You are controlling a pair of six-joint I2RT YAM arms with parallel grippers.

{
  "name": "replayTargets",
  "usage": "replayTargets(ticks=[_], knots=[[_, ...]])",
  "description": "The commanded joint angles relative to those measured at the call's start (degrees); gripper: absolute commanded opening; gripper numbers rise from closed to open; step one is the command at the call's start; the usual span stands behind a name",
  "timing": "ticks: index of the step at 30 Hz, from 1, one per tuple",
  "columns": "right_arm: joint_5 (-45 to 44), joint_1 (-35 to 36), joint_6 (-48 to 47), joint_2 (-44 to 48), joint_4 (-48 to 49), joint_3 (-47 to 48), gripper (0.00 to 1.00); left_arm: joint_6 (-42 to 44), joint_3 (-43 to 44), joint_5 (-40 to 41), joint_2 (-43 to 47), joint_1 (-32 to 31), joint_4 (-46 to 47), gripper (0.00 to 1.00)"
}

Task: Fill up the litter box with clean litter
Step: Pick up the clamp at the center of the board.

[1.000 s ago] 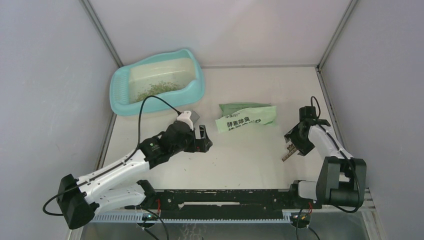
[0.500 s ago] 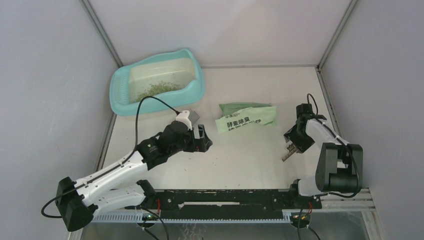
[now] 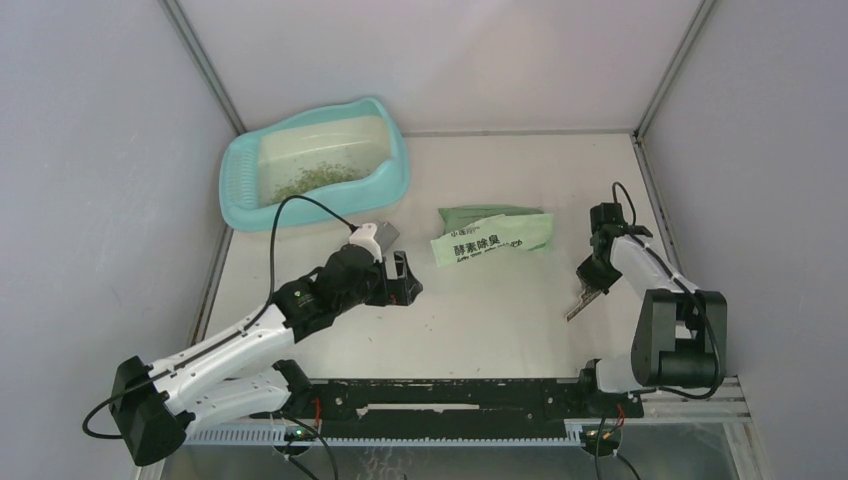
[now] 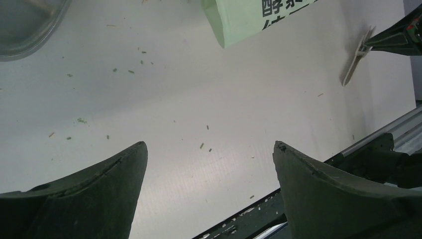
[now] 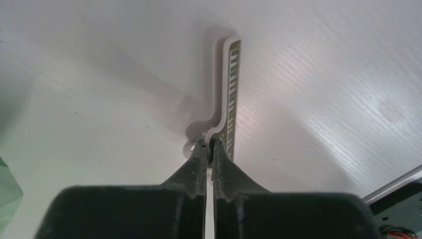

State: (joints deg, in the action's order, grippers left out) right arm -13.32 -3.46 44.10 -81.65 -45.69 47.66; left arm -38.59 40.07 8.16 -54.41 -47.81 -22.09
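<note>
Right jaws: my right gripper (image 5: 210, 144) has its fingers pressed together on the scoop's (image 5: 231, 84) edge partway along it, with only that thin edge between them.
Left jaws: my left gripper (image 4: 209, 147) is spread as wide as it goes, with nothing between the fingers and only bare table (image 3: 500, 330) below.
Scoop: pale and slotted, seen edge-on from my right wrist, it slants from my fingers down towards the near edge of the table on the right side. I cannot tell whether its tip touches the surface.
Litter box (image 3: 236, 205): it sits in the far left corner of the table, well apart from both of my grippers.
Litter (image 3: 315, 178): a thin scatter of greenish granules lies inside the box along its nearer side, and much of the pale floor shows bare.
Bag (image 3: 495, 235): the green printed bag lies flat near the middle of the table, between my two grippers and a little farther back.
Crumbs (image 4: 142, 62): loose green specks dot the table under and ahead of my left gripper.
</note>
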Motion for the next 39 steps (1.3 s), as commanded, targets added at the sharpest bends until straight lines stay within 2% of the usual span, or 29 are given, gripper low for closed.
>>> replayTargets(ticks=[1,11,17,20,28,35,36,39], knots=[[0.34,0.55,0.43,2.73,1.62,-0.11,0.00,-0.06,-0.90,-0.96,0.82,0.43,1.78,1.00],[6.24,1.85,-3.54,15.69,-0.09,-1.40,0.00,-1.38,-0.44,-3.70,-0.79,0.38,3.19,1.00],[6.94,12.56,-4.19,18.89,-1.30,-1.32,0.00,-1.46,-0.31,-6.25,-0.67,0.24,3.58,1.00],[6.94,19.58,-4.33,16.37,-2.84,0.11,0.00,-2.01,-0.98,-5.69,0.39,0.20,2.23,1.00],[-2.60,42.33,2.53,8.47,-6.13,2.33,0.00,-5.99,-5.90,-3.98,7.24,0.21,-0.06,1.00],[-4.28,52.26,5.52,-6.85,-2.65,11.44,0.00,-8.43,-8.18,-3.90,10.44,-0.02,-1.14,1.00],[-4.12,53.63,5.56,-9.11,-2.31,14.01,0.02,-8.77,-8.47,-3.86,10.46,-0.20,-1.19,1.00],[-2.14,57.52,4.73,-17.09,-1.60,20.64,0.25,-9.67,-9.16,-3.75,9.94,-0.58,-0.78,1.00]])
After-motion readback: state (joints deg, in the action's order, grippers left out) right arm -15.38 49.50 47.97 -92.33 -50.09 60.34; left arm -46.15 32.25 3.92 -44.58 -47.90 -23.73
